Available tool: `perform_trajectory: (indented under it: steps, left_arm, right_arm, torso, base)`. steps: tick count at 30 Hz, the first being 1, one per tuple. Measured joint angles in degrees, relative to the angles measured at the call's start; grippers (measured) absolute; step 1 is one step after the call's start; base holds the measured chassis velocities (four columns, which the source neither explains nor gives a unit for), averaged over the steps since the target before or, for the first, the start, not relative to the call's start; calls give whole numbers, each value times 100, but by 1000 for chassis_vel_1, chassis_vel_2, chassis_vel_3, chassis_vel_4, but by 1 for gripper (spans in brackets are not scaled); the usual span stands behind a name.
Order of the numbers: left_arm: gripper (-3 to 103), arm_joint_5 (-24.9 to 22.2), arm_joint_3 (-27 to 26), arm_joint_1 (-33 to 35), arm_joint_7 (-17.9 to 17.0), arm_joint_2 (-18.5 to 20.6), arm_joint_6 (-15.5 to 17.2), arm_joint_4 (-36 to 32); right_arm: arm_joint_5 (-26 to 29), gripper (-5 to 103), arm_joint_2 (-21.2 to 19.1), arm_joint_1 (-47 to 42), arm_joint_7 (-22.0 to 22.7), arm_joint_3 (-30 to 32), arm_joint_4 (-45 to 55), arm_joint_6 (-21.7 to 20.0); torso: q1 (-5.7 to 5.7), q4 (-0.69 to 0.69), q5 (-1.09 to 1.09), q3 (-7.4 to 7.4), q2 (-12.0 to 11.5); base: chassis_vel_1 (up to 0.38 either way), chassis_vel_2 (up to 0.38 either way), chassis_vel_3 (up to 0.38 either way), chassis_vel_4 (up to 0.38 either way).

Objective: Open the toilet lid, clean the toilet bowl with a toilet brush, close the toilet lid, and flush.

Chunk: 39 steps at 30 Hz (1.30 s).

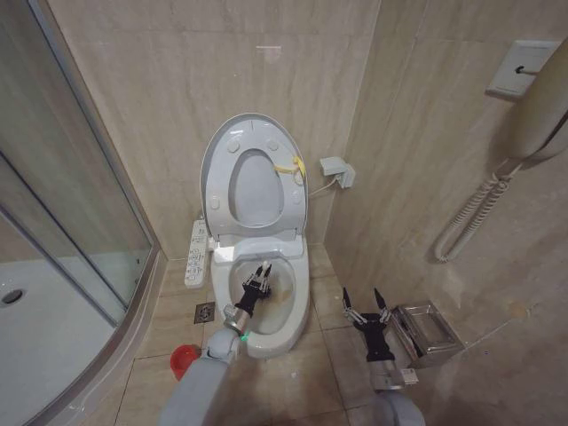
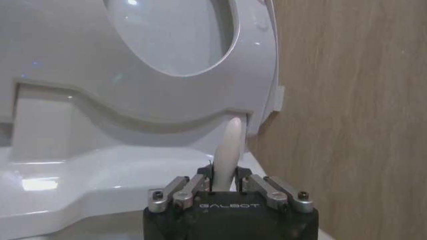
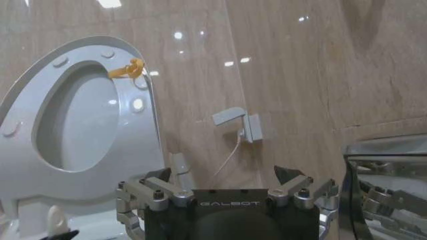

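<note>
The toilet lid [image 1: 259, 191] stands upright against the back wall, and the seat ring [image 1: 217, 200] is raised against it with a yellow tag [image 1: 289, 166] at its edge. Below, the white toilet bowl [image 1: 295, 321] is uncovered and has a brownish tint inside. My left gripper [image 1: 262, 270] reaches over the bowl, shut on the toilet brush's white stick handle [image 2: 230, 142]. The handle's rounded end points toward the lid; the bristle head is hidden. The red cup holder [image 1: 184, 358] sits on the floor left of the bowl. My right gripper [image 1: 362, 298] hangs open to the right of the bowl, holding nothing.
A button panel [image 1: 196, 253] runs along the bowl's left side. A glass shower enclosure [image 1: 80, 222] closes off the left. A floor drain [image 1: 205, 311] lies near the bowl. A metal box [image 1: 428, 333] is mounted on the wall right of my right gripper. A wall handset [image 1: 543, 106] hangs above it.
</note>
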Motion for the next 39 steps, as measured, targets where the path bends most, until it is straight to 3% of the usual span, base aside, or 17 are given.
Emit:
perform_trajectory:
  steps: [8,12,17,24,36,39]
  left_arm:
    - [22,-708,530,67,-123,42,252,-865]
    - [22,-1060,737,236,176,146,187,-1339]
    - [22,-1061,713,256,373,47,-28,-1202]
    - [22,-625,611,21,631,-31,-310,-283]
    - [20,-1034,1026,-358,396,265,-104,-871]
    - [20,-1051,1174,-226,185,574,43,-1054]
  right_arm:
    - [52,100,-91,-9,-13,36,-3,7]
    - [98,100,-152,-10,-14,70,0,26]
    - [128,100,-166,-16,-26,78,-36,70]
    - [140,100,-167,-33,-61,77,-86,121]
    - [173,100,-214,-29,-69,73,-132,140]
    - [173,100,-219,-29,-73,68,-134,141]
  torso:
    - [1,1,-1,0,0]
    - [1,2,-2,0,0]
    - [0,-1,-3,0,0]
    - [0,-1,-4,-1,0]
    - [0,-2,-3,0,-1]
    - [1,-2,-3,1,-1]
  base:
    - [0,0,0,0]
    - [0,0,0,0]
    - [0,0,0,0]
    - [0,0,0,0]
    - [0,0,0,0]
    - [0,0,0,0]
